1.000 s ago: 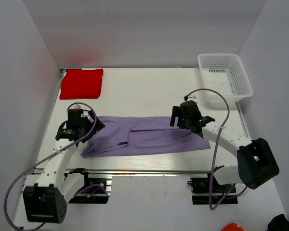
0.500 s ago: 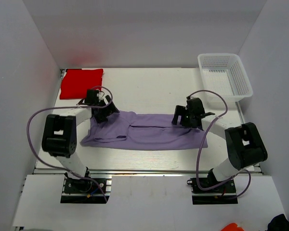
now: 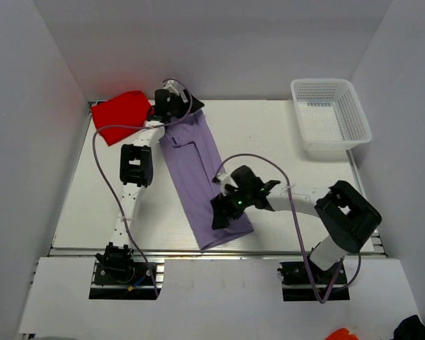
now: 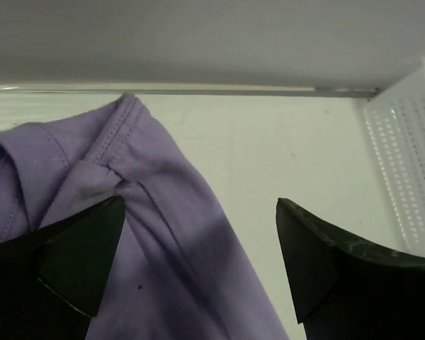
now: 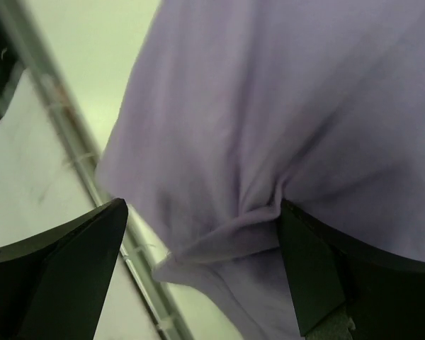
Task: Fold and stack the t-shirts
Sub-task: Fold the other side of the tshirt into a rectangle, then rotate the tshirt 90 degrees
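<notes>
Your left gripper stands with its jaws spread wide over the far end of the long light purple cloth t-shirt, which is folded into a narrow strip on the white table. In the left wrist view a stitched corner of that shirt lies just ahead of the gripper, and the cloth runs back under the dark fingers, flat and not pinched. Just beside this gripper, on its left, sits the bright red cloth t-shirt, folded in the far corner; you cannot tell whether the two touch. Well off to its right is the white plastic mesh basket. From the left gripper the purple strip slants back toward your right gripper, which hangs over the strip's near end with its jaws equally wide. In the right wrist view a puckered fold of purple cloth lies between those fingers, ungripped, and the metal rail at the table's edge passes just beyond the cloth.
</notes>
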`<state>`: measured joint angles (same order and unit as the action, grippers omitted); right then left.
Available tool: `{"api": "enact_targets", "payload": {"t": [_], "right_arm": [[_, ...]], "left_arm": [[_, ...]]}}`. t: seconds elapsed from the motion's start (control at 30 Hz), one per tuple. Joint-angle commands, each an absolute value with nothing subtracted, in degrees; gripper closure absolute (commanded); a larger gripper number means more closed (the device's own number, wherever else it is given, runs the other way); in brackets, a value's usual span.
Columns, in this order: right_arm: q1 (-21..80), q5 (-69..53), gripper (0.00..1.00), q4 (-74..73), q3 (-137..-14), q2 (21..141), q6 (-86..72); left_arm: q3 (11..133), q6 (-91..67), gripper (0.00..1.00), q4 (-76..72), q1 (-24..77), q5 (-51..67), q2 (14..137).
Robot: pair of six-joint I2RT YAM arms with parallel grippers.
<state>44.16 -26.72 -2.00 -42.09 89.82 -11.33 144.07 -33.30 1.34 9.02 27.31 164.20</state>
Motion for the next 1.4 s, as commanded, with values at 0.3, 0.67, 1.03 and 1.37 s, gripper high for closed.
{"api": "enact_targets", "payload": {"t": [0.3,0.67,1.03,1.37], "right_arm": [[56.42,-37.09,0.10,-11.61,-52.38,91.23,2.63],[57.57,-30.09,0.10,-12.40,-54.50,88.52,1.50],[57.13,-14.52,0.10,-7.99,-46.07,72.35,-8.69],[56.69,-7.99,0.10,-17.05,-41.49,70.23,-20.65]], "left_arm": [[139.31,-29.63,0.00,-20.81,19.07,27.58,165.15],[140.45,-18.99,0.00,-18.47,22.06,23.12,155.86],[130.19,-16.61,0.00,7.79,21.01,19.51,125.54],[60.88,-26.36,0.00,18.56,22.15,13.26,76.41]]}}
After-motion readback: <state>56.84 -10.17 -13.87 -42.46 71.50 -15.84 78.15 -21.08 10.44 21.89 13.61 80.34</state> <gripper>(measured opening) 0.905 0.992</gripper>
